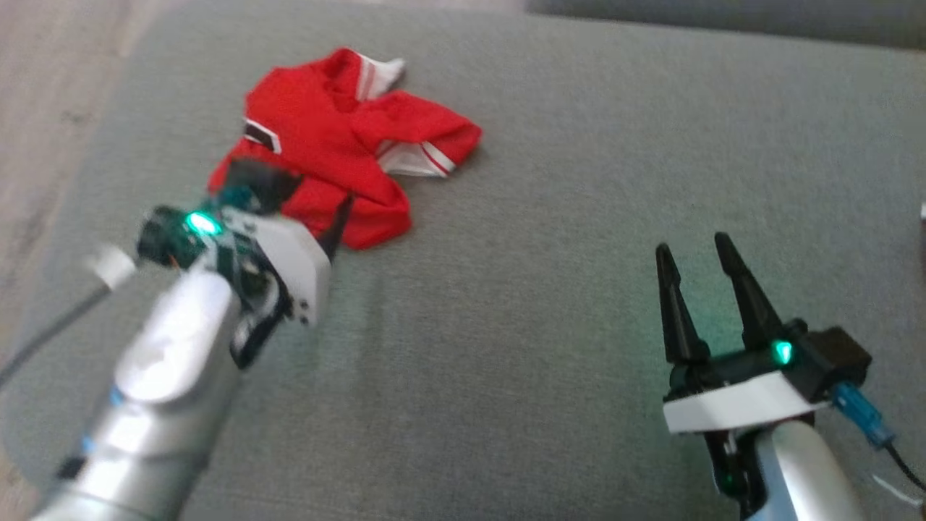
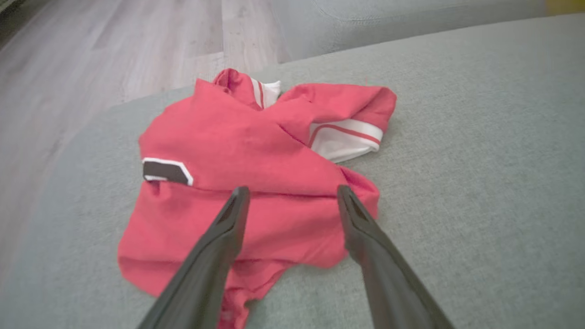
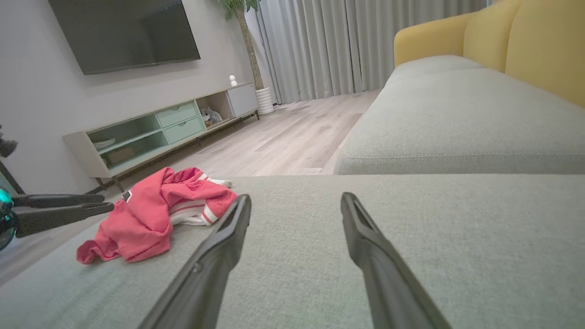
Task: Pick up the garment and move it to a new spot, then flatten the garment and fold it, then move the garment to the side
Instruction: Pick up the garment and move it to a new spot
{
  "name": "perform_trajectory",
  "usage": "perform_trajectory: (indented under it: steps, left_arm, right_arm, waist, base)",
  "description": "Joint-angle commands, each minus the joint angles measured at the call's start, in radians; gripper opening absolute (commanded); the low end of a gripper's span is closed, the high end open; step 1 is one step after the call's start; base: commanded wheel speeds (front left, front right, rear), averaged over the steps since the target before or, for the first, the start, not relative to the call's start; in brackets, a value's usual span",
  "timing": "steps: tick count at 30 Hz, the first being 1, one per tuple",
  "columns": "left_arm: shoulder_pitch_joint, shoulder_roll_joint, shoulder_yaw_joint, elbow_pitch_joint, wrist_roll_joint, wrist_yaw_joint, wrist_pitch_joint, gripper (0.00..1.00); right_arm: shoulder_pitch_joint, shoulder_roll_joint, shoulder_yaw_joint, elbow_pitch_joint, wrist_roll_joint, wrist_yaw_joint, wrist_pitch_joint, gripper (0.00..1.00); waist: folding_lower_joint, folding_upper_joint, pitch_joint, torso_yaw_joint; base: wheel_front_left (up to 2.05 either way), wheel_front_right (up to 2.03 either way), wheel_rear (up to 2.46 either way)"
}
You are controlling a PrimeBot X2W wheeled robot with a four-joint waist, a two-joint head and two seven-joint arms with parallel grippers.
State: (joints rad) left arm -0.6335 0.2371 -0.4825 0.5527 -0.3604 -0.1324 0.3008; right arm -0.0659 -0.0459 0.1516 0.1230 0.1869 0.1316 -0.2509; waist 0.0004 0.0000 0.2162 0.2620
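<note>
A red garment [image 1: 340, 145] with white-and-red striped cuffs and a black patch lies crumpled on the grey cushion [image 1: 550, 253], toward its far left. The left wrist view has the garment [image 2: 256, 183] spread right ahead. My left gripper [image 2: 292, 194] hovers open over its near edge, both fingers apart and empty; from the head it is partly hidden behind its own wrist [image 1: 289, 195]. My right gripper [image 1: 698, 253] is open and empty above bare cushion, well to the right of the garment [image 3: 155, 214].
The cushion's left edge drops to a wooden floor [image 2: 91, 59]. A second grey seat [image 3: 457, 119] with a yellow back lies beyond a gap. A TV cabinet [image 3: 160, 132] stands across the room. Bare cushion stretches right of the garment.
</note>
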Motion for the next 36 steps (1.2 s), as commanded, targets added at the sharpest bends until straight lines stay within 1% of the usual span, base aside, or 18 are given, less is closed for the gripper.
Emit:
perform_trajectory:
  steps: [1,3,7,8,13,17,18,19,21,24,27,33,36]
  left_arm:
    - [-0.095,0.076,0.010,-0.013,-0.034,0.002,0.030,1.00]
    - [-0.138,0.113,-0.032,0.009,-0.058,0.002,0.060,1.00]
    - [-0.188,0.151,-0.089,0.059,-0.140,0.002,0.105,1.00]
    - [-0.188,0.151,-0.089,0.059,-0.140,0.002,0.105,1.00]
    - [-0.217,0.174,-0.146,0.108,-0.220,0.002,0.131,1.00]
    - [-0.217,0.179,-0.200,0.129,-0.290,0.002,0.175,1.00]
    - [-0.214,0.181,-0.217,0.130,-0.310,0.002,0.192,0.80]
    - [-0.208,0.183,-0.240,0.120,-0.338,0.002,0.210,0.00]
    - [-0.196,0.197,-0.278,0.088,-0.396,0.002,0.233,0.00]
    - [-0.197,0.225,-0.288,0.063,-0.432,0.002,0.178,0.00]
    - [-0.195,0.234,-0.284,0.044,-0.449,0.002,0.088,0.00]
    - [-0.175,0.214,-0.235,-0.038,-0.523,0.002,-0.115,0.00]
    - [-0.161,0.202,-0.204,-0.086,-0.554,0.002,-0.187,0.00]
  right_arm:
    - [-0.051,-0.004,0.025,-0.045,-0.029,-0.001,-0.011,1.00]
    - [-0.067,-0.004,0.025,-0.054,-0.032,-0.001,-0.011,1.00]
    - [-0.088,-0.004,0.025,-0.064,-0.034,-0.001,-0.011,1.00]
    - [-0.088,-0.004,0.025,-0.064,-0.034,-0.001,-0.011,1.00]
    - [-0.101,-0.004,0.023,-0.066,-0.033,-0.001,-0.011,1.00]
    - [-0.104,-0.004,0.021,-0.064,-0.031,-0.001,-0.011,1.00]
    - [-0.104,-0.004,0.021,-0.063,-0.030,-0.001,-0.011,1.00]
    - [-0.104,-0.004,0.021,-0.062,-0.029,-0.001,-0.011,1.00]
    - [-0.102,-0.004,0.021,-0.058,-0.026,-0.001,-0.011,1.00]
    - [-0.095,-0.004,0.020,-0.052,-0.024,-0.001,-0.011,1.00]
    - [-0.086,-0.004,0.017,-0.043,-0.025,-0.001,-0.011,1.00]
    - [-0.048,-0.004,0.008,-0.024,-0.014,-0.001,-0.011,1.00]
    - [-0.026,-0.004,0.011,-0.017,-0.010,-0.001,-0.011,1.00]
  waist:
    - [-0.0004,0.0000,0.070,-0.059]
    - [-0.0004,0.0000,0.095,-0.078]
    - [-0.0004,0.0000,0.128,-0.107]
    - [-0.0004,0.0000,0.128,-0.107]
    - [-0.0004,0.0000,0.144,-0.128]
    - [-0.0004,0.0000,0.142,-0.135]
    - [-0.0004,0.0000,0.139,-0.136]
    - [-0.0004,0.0000,0.134,-0.137]
    - [-0.0004,0.0000,0.122,-0.138]
    - [-0.0004,0.0000,0.097,-0.135]
    - [-0.0004,0.0000,0.063,-0.130]
    - [-0.0004,0.0000,-0.028,-0.110]
    - [-0.0004,0.0000,-0.070,-0.102]
  base:
    - [0.00,0.00,0.00]
    - [0.00,0.00,0.00]
    - [0.00,0.00,0.00]
    - [0.00,0.00,0.00]
    - [0.00,0.00,0.00]
    - [0.00,0.00,0.00]
    - [0.00,0.00,0.00]
    - [0.00,0.00,0.00]
    - [0.00,0.00,0.00]
    - [0.00,0.00,0.00]
    - [0.00,0.00,0.00]
    - [0.00,0.00,0.00]
    - [0.00,0.00,0.00]
